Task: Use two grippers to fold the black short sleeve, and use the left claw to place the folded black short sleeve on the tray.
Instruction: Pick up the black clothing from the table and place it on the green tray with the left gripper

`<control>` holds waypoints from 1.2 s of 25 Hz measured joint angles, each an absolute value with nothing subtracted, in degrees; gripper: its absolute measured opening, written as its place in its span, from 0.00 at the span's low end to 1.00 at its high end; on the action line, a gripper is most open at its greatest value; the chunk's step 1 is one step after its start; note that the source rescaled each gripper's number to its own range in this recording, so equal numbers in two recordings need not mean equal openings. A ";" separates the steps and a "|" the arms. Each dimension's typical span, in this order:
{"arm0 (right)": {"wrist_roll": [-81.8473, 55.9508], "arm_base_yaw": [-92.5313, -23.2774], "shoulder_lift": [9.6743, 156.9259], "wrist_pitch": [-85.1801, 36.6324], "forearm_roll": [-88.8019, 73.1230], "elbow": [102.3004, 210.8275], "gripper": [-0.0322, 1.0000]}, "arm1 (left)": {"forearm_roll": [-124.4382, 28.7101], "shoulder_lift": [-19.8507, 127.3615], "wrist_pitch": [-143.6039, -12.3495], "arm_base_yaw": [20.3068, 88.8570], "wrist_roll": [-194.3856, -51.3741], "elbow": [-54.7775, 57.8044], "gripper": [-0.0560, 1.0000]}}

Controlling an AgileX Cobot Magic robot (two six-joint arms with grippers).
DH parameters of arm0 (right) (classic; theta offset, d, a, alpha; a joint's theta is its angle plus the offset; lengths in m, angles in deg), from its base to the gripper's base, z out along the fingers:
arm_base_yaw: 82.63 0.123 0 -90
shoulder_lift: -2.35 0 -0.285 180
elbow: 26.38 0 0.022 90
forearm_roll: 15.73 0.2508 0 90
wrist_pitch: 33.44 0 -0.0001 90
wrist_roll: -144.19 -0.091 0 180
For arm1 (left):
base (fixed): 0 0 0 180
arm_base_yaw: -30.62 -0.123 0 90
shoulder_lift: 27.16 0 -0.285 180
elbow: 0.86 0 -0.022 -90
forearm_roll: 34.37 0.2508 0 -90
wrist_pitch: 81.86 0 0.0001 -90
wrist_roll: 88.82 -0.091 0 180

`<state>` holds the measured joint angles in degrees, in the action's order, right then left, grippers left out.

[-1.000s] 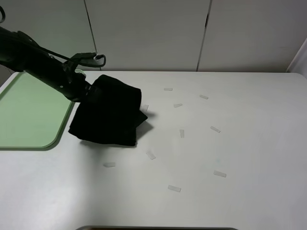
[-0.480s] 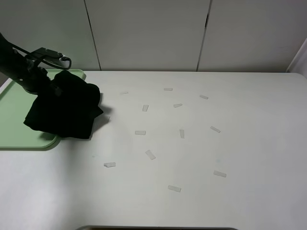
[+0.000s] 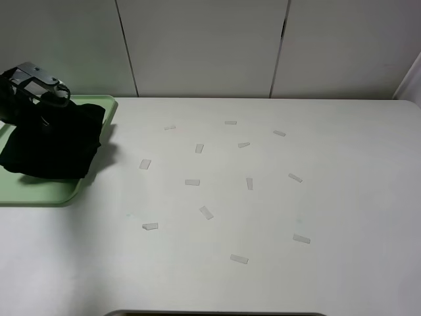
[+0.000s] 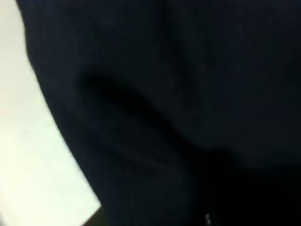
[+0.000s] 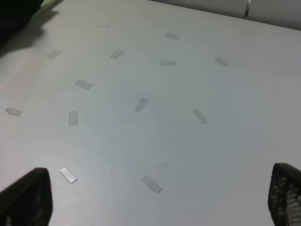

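A: Far left first. The tray (image 3: pixel 99 108) sits at the table's left edge, and the black short sleeve (image 3: pixel 52 141) is a folded bundle over it, its right edge roughly level with the tray's right rim.

B: Folding done then?

A: Looks done, judging by the compact bundle. Placing is nearly there; what's left is carrying it further left, lowering it into the tray, letting go and pulling the arm clear.

B: Left claw (image 3: pixel 41 99)?

A: At the bundle's far-left top. Fingers are buried in cloth, closed on it, and the bundle still hangs from them. The left wrist view is mostly black fabric (image 4: pixel 188 94), with a bright white area at the left.

B: Middle of the table?

A: White table (image 3: pixel 329 197) with scattered tape strips (image 3: pixel 192 182), nothing else.

B: Right gripper (image 5: pixel 160 200)?

A: Not in the high view. Its wrist view shows both fingertips (image 5: pixel 26 197) spread wide, nothing between them, over bare table well apart from the shirt.
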<state>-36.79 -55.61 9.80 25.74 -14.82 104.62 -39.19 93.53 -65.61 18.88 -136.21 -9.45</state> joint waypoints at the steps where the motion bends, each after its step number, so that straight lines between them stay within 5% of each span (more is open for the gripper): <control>1: -36.79 -55.61 9.80 25.74 -14.82 104.62 1.00 | -38.35 93.53 -66.28 18.38 -136.21 -9.45 0.24; 18: -36.79 -55.61 9.80 25.74 -14.82 104.62 1.00 | -37.04 96.10 -68.82 15.89 -136.21 -10.34 0.25; 20: -36.79 -55.61 9.80 25.74 -14.82 104.62 1.00 | -36.97 96.10 -68.28 15.89 -136.21 -10.34 0.33; 26: -36.79 -55.61 9.80 25.74 -14.82 104.62 1.00 | -36.53 93.22 -68.65 15.87 -135.51 -10.45 0.78; 30: -36.79 -55.61 9.80 25.74 -14.82 104.62 1.00 | -36.59 88.85 -70.29 15.87 -135.34 -10.45 0.86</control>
